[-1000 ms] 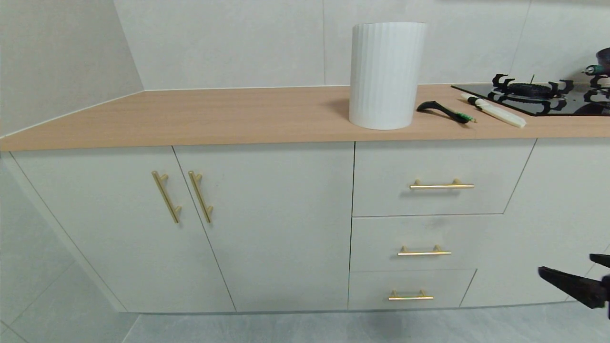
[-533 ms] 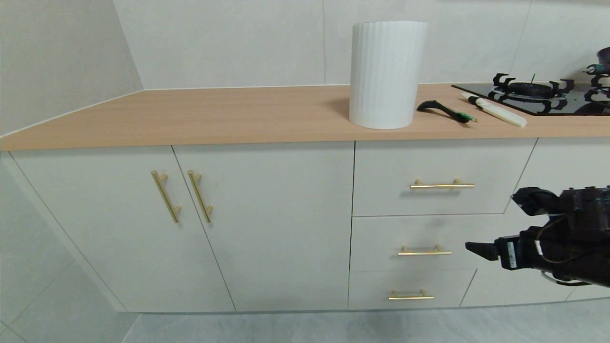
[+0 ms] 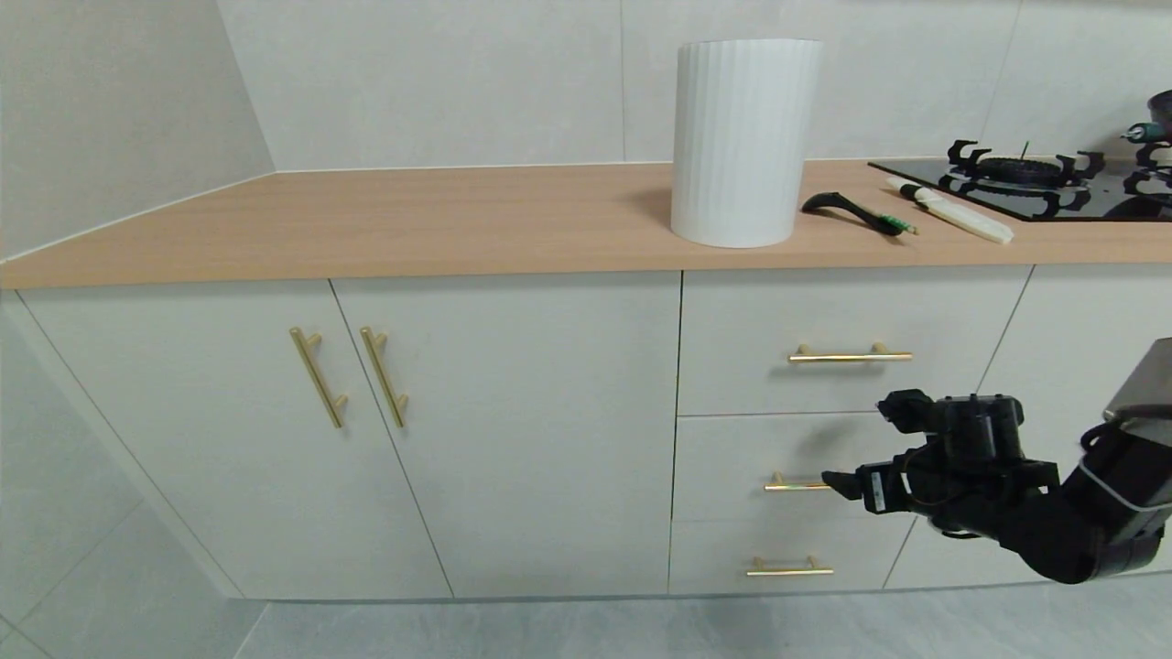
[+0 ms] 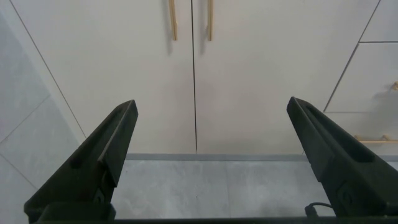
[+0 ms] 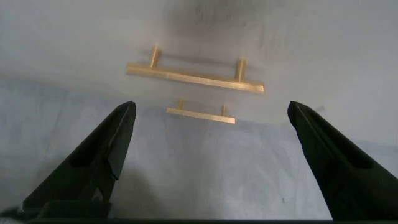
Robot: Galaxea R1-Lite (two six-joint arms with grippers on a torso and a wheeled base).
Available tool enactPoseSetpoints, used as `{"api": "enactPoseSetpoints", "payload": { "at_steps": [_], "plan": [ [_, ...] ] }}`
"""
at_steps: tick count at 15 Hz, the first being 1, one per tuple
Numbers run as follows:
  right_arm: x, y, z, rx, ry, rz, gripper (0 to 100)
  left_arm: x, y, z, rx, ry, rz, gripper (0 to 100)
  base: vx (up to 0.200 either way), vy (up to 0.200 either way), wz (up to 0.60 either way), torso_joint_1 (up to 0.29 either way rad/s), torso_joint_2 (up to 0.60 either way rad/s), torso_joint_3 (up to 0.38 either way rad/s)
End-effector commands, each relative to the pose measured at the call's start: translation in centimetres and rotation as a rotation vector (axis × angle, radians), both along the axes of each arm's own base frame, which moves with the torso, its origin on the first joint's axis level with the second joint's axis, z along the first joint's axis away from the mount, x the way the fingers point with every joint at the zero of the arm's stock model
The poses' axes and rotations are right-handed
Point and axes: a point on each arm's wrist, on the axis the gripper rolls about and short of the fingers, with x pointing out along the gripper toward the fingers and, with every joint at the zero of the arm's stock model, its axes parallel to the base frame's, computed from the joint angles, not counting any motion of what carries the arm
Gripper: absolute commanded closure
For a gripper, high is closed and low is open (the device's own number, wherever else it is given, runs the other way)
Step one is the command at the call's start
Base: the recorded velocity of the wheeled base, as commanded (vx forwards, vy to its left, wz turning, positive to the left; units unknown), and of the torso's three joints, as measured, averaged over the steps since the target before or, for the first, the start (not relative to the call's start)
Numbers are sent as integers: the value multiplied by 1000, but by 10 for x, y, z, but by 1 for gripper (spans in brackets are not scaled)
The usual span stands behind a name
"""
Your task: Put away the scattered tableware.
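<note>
Hovering low in front of the drawers in the head view, the right tool (image 3: 858, 442) is holding its fingers spread, with the lower fingertip sitting just beside the middle drawer handle (image 3: 795, 485), probably because that drawer is meant to take the tableware and needs opening first. Up on the table (image 3: 412, 220), the black utensil (image 3: 847, 210) and the white utensil (image 3: 952, 212) are lying loose between the white canister (image 3: 742, 142) and the stove (image 3: 1021, 178), well apart from either arm and not yet put away. In the left wrist view, the left tool (image 4: 211, 107) is hanging spread wide and gripping nothing, facing the cupboard door handles (image 4: 173, 18) and the floor (image 4: 205, 186), seemingly parked out of the way. In the right wrist view, the right tool (image 5: 211, 109) is gaping wide, framing the middle drawer handle (image 5: 194, 76) with the bottom drawer handle (image 5: 200, 115) farther off, apparently lining up for a pull.
</note>
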Motion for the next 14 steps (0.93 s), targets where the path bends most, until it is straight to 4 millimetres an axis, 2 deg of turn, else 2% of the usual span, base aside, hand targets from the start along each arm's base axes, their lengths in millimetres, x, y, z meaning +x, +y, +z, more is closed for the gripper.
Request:
{"api": "enactPoseSetpoints", "payload": {
  "at_steps": [1, 5, 10, 14],
  "plan": [
    [14, 3, -43, -12, 64, -34, 0, 0, 0, 0, -1, 0, 1, 0, 0, 0, 0, 0, 0, 0],
    [31, 4, -65, 4, 21, -117, 0, 0, 0, 0, -1, 0, 1, 0, 0, 0, 0, 0, 0, 0],
    [52, 6, -69, 29, -46, -170, 0, 0, 0, 0, -1, 0, 1, 0, 0, 0, 0, 0, 0, 0],
    [59, 7, -77, 25, -50, -178, 0, 0, 0, 0, -1, 0, 0, 0, 0, 0, 0, 0, 0, 0]
  ]
}}
